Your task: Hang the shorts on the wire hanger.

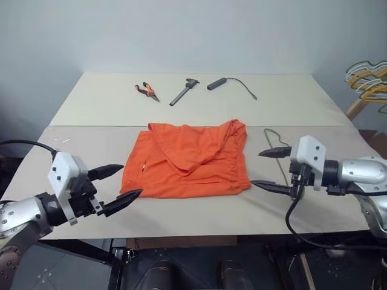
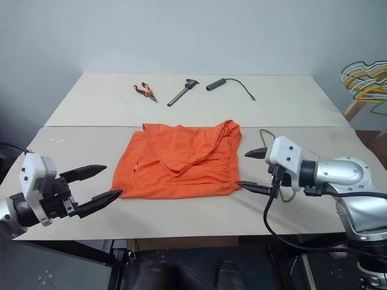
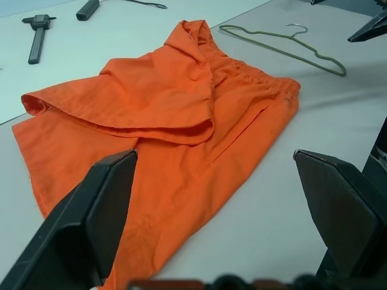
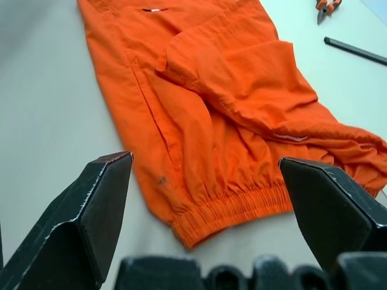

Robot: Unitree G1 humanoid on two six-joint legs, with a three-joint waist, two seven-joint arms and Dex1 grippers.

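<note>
The bright orange shorts [image 1: 187, 160] lie flat on the near half of the table, with one part folded over the top. Their gathered waistband [image 4: 236, 208] faces my right side. The wire hanger [image 3: 284, 45] lies flat on the table just beyond the waistband end, partly behind my right hand [image 1: 273, 135]. My left gripper [image 1: 130, 180] hovers open at the shorts' left edge with nothing between its fingers. My right gripper [image 1: 257, 169] stands open and empty at the waistband edge, apart from the fabric.
At the back of the table lie orange-handled pliers [image 1: 147, 90], a dark hammer-like tool [image 1: 183, 92] and a black handle with a cable [image 1: 221, 83]. Yellow, green and white hangers [image 1: 367, 78] hang off the table's right. A seam [image 1: 91, 125] runs across the table.
</note>
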